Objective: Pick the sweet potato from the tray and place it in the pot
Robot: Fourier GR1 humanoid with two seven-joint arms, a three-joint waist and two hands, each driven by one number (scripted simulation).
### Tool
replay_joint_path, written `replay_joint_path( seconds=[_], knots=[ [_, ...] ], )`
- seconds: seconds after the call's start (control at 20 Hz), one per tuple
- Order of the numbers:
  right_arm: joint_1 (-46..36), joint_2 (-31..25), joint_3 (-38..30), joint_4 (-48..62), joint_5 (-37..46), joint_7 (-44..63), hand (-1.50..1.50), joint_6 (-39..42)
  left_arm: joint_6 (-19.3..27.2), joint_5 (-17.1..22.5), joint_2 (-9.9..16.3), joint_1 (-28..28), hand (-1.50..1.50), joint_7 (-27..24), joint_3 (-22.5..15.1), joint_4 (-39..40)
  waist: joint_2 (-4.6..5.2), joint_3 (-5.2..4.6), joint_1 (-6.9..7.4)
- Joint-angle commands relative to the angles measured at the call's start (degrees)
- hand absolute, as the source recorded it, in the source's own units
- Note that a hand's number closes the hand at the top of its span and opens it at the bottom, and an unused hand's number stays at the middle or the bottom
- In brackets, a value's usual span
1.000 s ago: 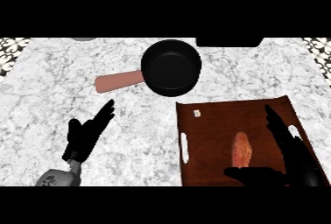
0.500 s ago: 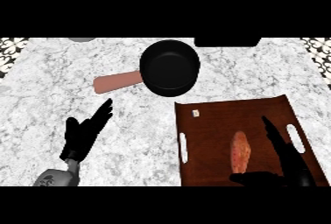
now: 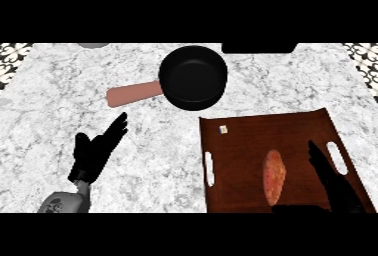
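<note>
An orange-pink sweet potato (image 3: 275,175) lies lengthwise on the dark brown tray (image 3: 251,135) at the lower right. My right hand (image 3: 332,182) is over the tray just right of the sweet potato, fingers straight and pointing away, not touching it. The black pot (image 3: 192,77) with a pinkish handle (image 3: 133,94) stands on the marble counter, up and left of the tray. At the lower left my left hand (image 3: 96,150) rests open on the counter.
A small white tag (image 3: 222,130) lies on the tray's far left corner. A dark object (image 3: 258,47) and a grey one (image 3: 92,45) sit at the counter's far edge. Patterned patches (image 3: 15,55) mark both far corners.
My right hand has drawn back toward the lower edge and slightly right, along the sweet potato's right side. The left hand, pot and sweet potato have not moved.
</note>
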Motion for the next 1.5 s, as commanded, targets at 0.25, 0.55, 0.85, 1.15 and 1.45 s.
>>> replay_joint_path(
  seconds=[0.25,0.55,0.85,1.15,1.45],
  knots=[
    [-0.38,6.45,-1.18,0.99,-8.30,-5.84,-1.50,1.79,0.32,-2.62,-1.62,2.28,0.00,-0.01,-1.23,-1.36,-0.03,-0.02,0.11],
    [-5.21,5.36,-9.09,19.43,-14.27,-18.18,-1.50,6.85,-1.43,-1.60,-1.84,-2.39,0.00,1.08,1.26,0.88,0.06,0.01,0.08],
    [-9.23,10.75,-6.26,28.50,-11.00,-22.30,-1.50,3.68,-0.50,-3.00,-2.99,1.03,0.00,-3.08,1.01,2.58,0.13,0.02,0.58],
    [-4.63,11.70,-2.87,32.02,-5.52,-33.38,1.50,2.73,-1.23,-2.22,-1.97,0.73,0.00,0.16,1.42,-0.74,0.13,0.09,0.70],
    [-4.71,10.78,-5.55,30.77,-10.50,-35.66,1.50,6.55,-2.26,-2.02,-1.60,1.06,0.00,-1.37,1.90,0.16,0.11,0.03,0.33]
  ],
)
